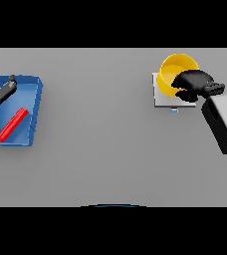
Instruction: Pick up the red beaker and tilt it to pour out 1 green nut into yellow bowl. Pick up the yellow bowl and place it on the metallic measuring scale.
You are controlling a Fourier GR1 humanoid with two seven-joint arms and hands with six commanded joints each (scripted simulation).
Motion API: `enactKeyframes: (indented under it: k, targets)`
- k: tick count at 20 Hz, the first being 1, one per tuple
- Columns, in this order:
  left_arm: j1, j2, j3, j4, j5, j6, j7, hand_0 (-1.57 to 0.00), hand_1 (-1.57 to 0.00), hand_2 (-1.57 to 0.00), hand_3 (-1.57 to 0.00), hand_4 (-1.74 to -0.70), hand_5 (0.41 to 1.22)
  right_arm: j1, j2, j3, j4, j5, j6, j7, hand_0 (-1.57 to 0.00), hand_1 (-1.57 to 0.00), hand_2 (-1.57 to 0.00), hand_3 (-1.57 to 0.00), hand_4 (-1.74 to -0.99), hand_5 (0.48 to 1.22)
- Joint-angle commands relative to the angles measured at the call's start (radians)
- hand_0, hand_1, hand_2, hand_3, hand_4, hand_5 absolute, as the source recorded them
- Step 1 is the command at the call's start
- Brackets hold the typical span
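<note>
Gripping the yellow bowl (174, 72) by its rim, the right hand (192, 83) has its fingers curled round it above the measuring scale (160, 99). Letting go off-centre could tip it. The left hand (3, 91), fingers relaxed and holding nothing, hovers over the blue tray (36, 99).

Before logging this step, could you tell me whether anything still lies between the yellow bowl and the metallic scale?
Nothing visible does: the yellow bowl already sits over the scale, with the right hand curled round its rim.
</note>
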Motion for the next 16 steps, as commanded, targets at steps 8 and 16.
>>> enactKeyframes:
  k: [8,16]
  targets:
    - [-0.011,-0.012,-0.007,0.016,-0.008,0.009,0.003,0.0,0.0,0.0,0.0,-0.72,0.666,-0.003,0.002,0.02,0.01,0.028,0.016,0.012,-0.63,-0.56,-0.66,-0.66,-1.593,0.987]
    - [-0.02,-0.008,-0.001,0.035,-0.005,0.004,-0.008,0.0,0.0,0.0,0.0,-0.73,0.664,-0.014,-0.007,0.026,0.03,0.032,-0.001,-0.065,-0.11,-0.09,-0.12,-0.33,-1.537,0.822]
